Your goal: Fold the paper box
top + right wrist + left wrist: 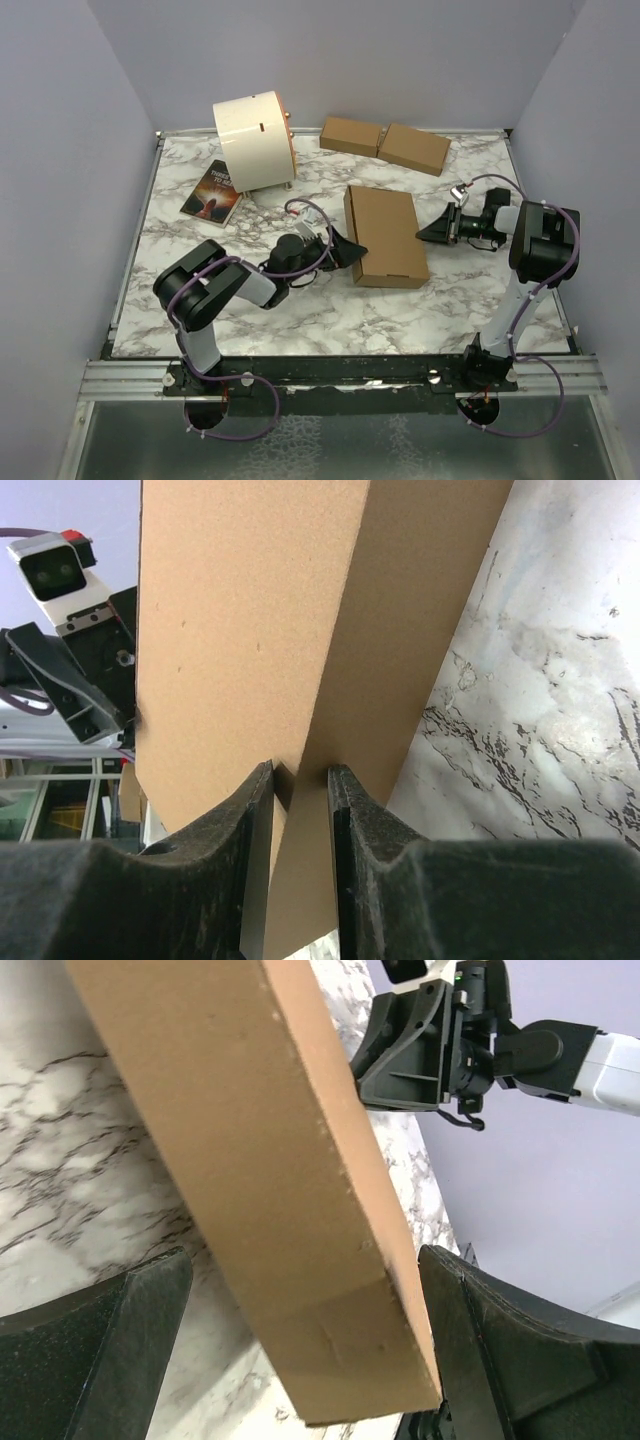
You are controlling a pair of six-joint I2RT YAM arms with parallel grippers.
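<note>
The paper box lies closed and flat on the marble table, a plain brown rectangle. My left gripper is open at the box's near left corner. In the left wrist view the box runs between the two wide-apart fingers, and its right finger touches the top edge. My right gripper is at the box's right edge. In the right wrist view its fingers stand narrowly apart against the box's edge, not gripping it.
A cream drum stands at the back left with a book in front of it. Two small closed brown boxes lie side by side at the back. The right arm shows beyond the box in the left wrist view.
</note>
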